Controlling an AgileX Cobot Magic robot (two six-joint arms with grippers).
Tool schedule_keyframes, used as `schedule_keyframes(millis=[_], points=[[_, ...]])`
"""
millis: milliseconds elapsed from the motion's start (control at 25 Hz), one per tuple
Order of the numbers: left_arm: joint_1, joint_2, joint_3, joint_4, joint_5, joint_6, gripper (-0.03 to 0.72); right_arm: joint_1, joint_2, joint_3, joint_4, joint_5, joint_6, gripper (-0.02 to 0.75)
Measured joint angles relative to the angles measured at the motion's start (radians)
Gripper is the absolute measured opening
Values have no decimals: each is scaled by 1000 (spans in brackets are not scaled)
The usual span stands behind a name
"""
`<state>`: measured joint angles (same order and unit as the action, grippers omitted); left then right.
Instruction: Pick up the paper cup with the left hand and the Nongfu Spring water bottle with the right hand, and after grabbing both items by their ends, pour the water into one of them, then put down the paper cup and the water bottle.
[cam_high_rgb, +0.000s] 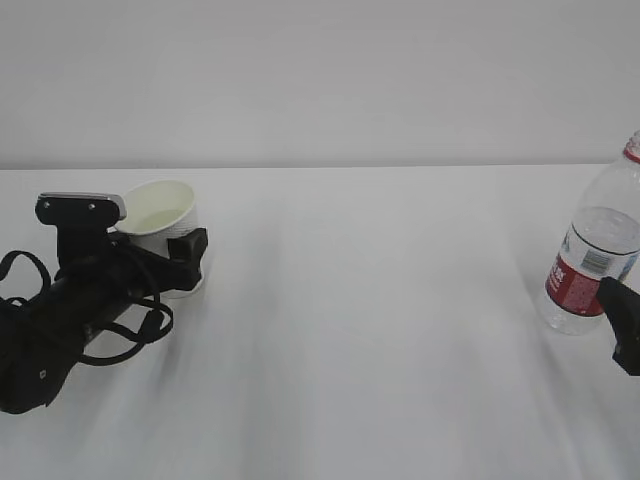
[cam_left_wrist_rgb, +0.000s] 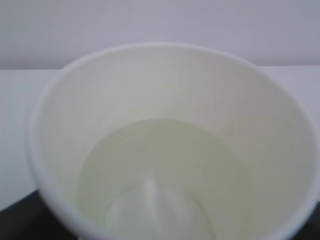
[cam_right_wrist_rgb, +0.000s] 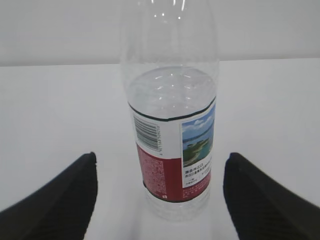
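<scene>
On the white desk (cam_high_rgb: 350, 330), at the nine o'clock side of the exterior view, the paper cup (cam_high_rgb: 163, 228) is standing upright with a pale pool of water (cam_left_wrist_rgb: 160, 175) lying in its bottom. The left claw (cam_high_rgb: 178, 255) is sitting low around the cup's base, one black finger (cam_high_rgb: 188, 246) lying against the cup's near wall; from these views it cannot be told whether the jaws are pressing the cup or merely flanking it. The black arm (cam_high_rgb: 60, 320) with its looping cables (cam_high_rgb: 130, 335) and grey-topped module (cam_high_rgb: 80, 207) is stretching away toward seven o'clock.

Far across the desk, at three o'clock, the Nongfu Spring water bottle (cam_high_rgb: 595, 255) is standing upright, uncapped, partly filled, its red-and-white label (cam_right_wrist_rgb: 172, 157) facing the wrist camera. The right claw (cam_right_wrist_rgb: 160, 200) is hanging wide open, its two black fingers (cam_right_wrist_rgb: 60, 200) standing clear on either side of the bottle's lower body, with bare desk showing between each finger and the plastic. Cup and bottle are standing well apart.
</scene>
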<state>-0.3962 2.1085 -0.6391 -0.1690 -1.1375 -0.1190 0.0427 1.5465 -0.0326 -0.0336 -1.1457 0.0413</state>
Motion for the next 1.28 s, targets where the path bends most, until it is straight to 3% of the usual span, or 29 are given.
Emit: schedule_keyframes(millis=[1280], points=[[0,-7,161,31,-11,0,678,0,0,0,0,0,7,593]])
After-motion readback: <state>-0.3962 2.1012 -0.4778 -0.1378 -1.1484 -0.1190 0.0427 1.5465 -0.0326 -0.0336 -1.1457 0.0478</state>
